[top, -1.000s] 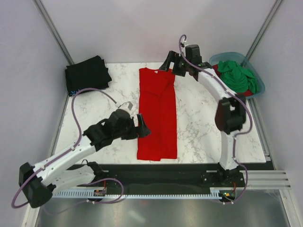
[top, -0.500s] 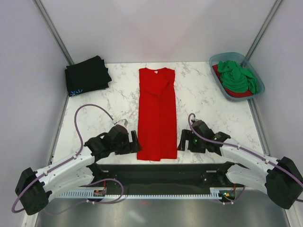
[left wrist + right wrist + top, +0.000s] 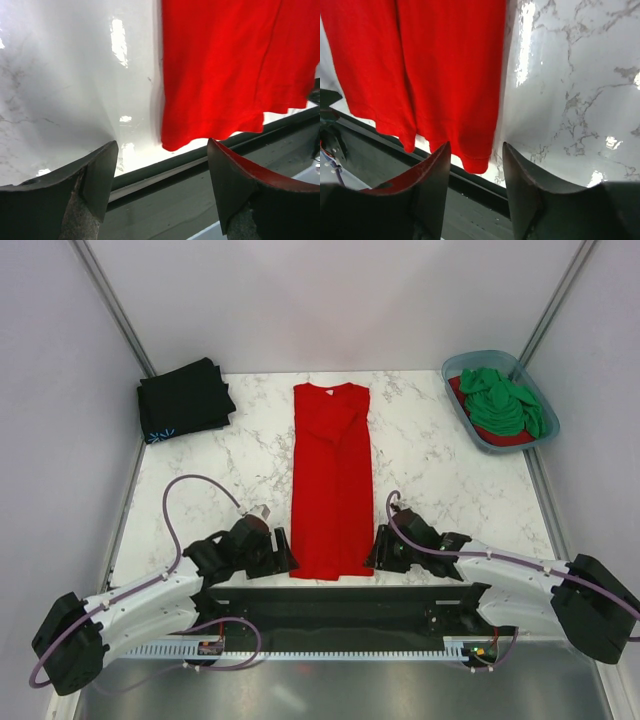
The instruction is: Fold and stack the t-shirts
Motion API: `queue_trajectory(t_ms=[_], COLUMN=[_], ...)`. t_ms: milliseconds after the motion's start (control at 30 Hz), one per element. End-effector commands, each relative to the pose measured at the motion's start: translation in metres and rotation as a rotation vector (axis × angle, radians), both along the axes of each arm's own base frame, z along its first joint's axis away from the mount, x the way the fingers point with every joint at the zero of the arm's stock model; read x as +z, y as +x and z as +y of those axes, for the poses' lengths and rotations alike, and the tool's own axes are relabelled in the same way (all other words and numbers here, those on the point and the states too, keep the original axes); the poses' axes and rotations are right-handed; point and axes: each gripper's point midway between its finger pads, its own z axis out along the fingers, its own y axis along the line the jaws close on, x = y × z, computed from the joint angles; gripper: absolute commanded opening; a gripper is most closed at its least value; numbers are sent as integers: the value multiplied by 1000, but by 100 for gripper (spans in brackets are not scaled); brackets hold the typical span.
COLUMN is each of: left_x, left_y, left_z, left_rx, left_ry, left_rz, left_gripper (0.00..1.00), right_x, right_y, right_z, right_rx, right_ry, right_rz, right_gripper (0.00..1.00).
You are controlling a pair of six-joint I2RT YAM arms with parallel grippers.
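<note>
A bright red t-shirt (image 3: 332,480), folded into a long strip, lies down the middle of the marble table with its hem at the near edge. My left gripper (image 3: 285,552) is low at the hem's left corner. In the left wrist view that red corner (image 3: 172,142) lies just ahead of the open left gripper (image 3: 162,170), untouched. My right gripper (image 3: 375,552) is at the hem's right corner. Its fingers (image 3: 437,170) stand closer together, with the red hem corner (image 3: 476,161) in the gap but not pinched. A black t-shirt (image 3: 185,398) lies folded at the back left.
A blue-grey tub (image 3: 480,353) at the back right holds a crumpled green t-shirt (image 3: 500,400) over red cloth (image 3: 510,437). The dark rail of the table's near edge (image 3: 200,162) runs right under both grippers. Grey walls close in the left and right sides.
The right arm swung from the shirt's collar at the back down to the near right hem corner. The left gripper slid nearer to the left hem corner. Both jaws have narrowed, the right more.
</note>
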Motion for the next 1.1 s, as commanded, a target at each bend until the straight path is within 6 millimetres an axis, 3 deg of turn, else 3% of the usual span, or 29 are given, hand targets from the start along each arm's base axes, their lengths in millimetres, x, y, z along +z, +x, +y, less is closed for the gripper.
queue_trajectory(t_ms=[0,33,67,300,367,500,533,633,800,967,1000,1033,1067], left_x=[2,1,0,-18,-25,-32,-32,-32,3,61,67,72,80], left_y=[2,1,1,-5,-6,-4,-3,-9,-18,4,7,9,19], left_z=[-11,-11,-12,-15,-12,-12,-13,-10,-15,-10,-9,-10,-8], left_rx=[20,20,21,14,25,39,43,47,36,49,44,23,45], left_ry=[-76,-79,-86,-112,-92,-80,-79,-51,-68,-48,-41,-33,-6], left_rz=[2,6,5,33,46,58,57,109,156,11,-6,-24,-58], left_gripper=[79,76,75,61,50,19,7,2,2,2,2,2,2], right_x=[-12,-14,-14,-18,-20,-22,-21,-17,0,48,54,76,80], right_y=[-4,-4,-5,-9,-11,-14,-15,-19,-34,-9,-5,5,15], right_z=[-2,-3,-3,-3,-3,-5,-5,-11,-12,-2,-5,3,0], right_rx=[-15,-17,-16,2,8,15,16,0,9,-45,-52,-59,-71], right_ry=[-22,-28,-32,-52,-60,-63,-62,-77,-139,-111,-135,-115,-161], right_rz=[17,17,14,21,28,34,36,45,30,-92,-110,-151,-190], right_gripper=[46,34,30,19,15,7,1,0,0,0,0,0,0])
